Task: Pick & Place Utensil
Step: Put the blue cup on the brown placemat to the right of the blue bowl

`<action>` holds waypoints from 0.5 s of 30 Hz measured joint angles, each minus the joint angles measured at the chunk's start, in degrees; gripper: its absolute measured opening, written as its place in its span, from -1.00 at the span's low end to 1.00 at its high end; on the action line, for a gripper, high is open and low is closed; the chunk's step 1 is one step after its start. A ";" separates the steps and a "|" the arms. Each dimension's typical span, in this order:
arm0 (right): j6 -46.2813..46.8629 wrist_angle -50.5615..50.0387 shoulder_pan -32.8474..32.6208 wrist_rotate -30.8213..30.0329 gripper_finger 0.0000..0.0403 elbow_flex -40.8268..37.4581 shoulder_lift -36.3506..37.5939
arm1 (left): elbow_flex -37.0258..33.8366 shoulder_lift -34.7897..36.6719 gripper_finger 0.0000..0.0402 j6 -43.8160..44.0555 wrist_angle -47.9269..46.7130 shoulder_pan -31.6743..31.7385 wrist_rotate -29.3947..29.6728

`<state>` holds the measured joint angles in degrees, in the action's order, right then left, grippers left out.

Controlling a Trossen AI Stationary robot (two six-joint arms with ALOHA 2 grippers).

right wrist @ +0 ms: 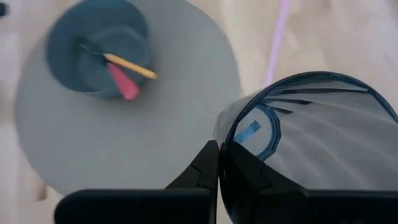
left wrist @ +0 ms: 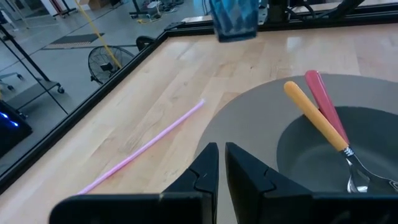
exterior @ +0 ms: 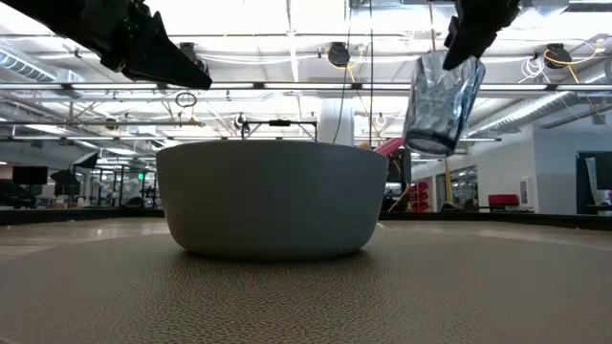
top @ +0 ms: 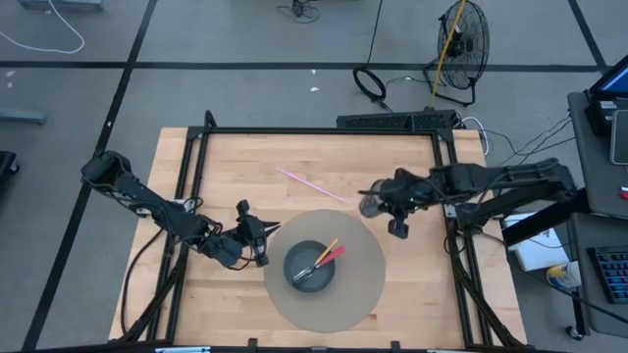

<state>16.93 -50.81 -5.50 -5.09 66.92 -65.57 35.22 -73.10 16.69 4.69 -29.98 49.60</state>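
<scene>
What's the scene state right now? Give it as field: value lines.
surface: wooden table with a round grey mat
bowl: grey bowl on the mat
utensils: yellow-handled utensil and red-handled utensil, both resting in the bowl
straw: pink straw lying on the bare wood beyond the mat
left gripper: left gripper beside the bowl, shut, empty
right gripper: right gripper off the table, shut on the blue glass

Even, bright overhead light, ceiling strip lights (exterior: 287,19) glaring white in the low view, soft faint shadows on the table (top: 314,167), right wrist view motion-blurred, bowl (right wrist: 98,55) smeared
</scene>
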 joint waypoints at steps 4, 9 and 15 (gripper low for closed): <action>0.04 0.55 -2.60 0.79 -0.97 1.95 -1.95 | 0.00 0.00 -0.82 0.00 0.10 0.01 0.00; -0.67 0.67 -6.27 0.69 -0.96 7.49 -5.28 | 0.00 0.00 -0.82 0.05 0.22 0.00 0.00; -1.53 0.70 -10.68 0.71 -0.96 13.75 -10.06 | 0.00 0.00 -0.82 0.12 0.26 0.00 -0.04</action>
<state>15.40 -50.11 -16.17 -4.38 80.67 -75.63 35.22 -73.10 16.81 4.95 -29.98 49.56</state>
